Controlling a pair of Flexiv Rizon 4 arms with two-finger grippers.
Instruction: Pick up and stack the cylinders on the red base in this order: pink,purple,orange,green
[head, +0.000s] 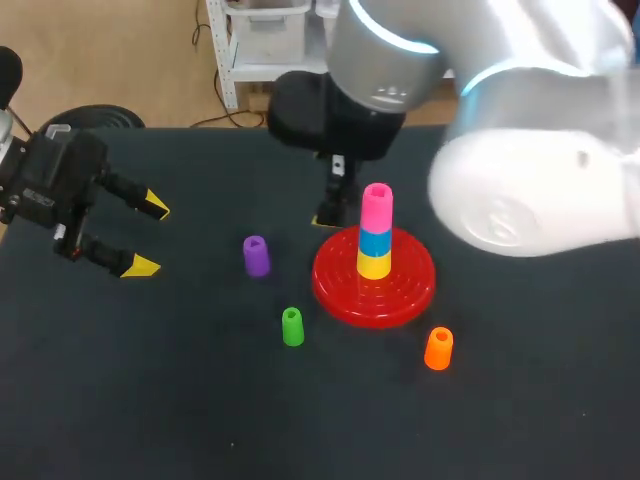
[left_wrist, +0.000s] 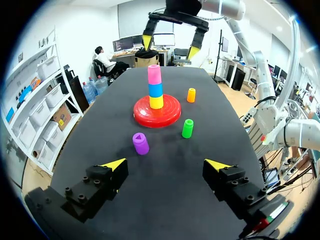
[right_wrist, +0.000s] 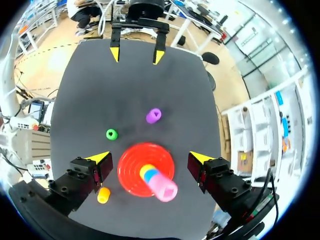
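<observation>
Left end effector (left_wrist: 165, 164), fingers apart and holding nothing, faces the purple cylinder (left_wrist: 140, 143), which stands upright on the counter (left_wrist: 165, 200) just ahead at 11 o'clock. In head view the cylinder lies at 3 o'clock from it and 9 o'clock from the red base (head: 410, 285). My right end effector (right_wrist: 150, 160), also apart, hangs above the pink cylinder (right_wrist: 165, 189) already stacked on the base. I judge the left one better placed.

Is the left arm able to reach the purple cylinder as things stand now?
Probably yes: the open left gripper faces the purple cylinder, which stands apart from the others, with nothing between them.
</observation>
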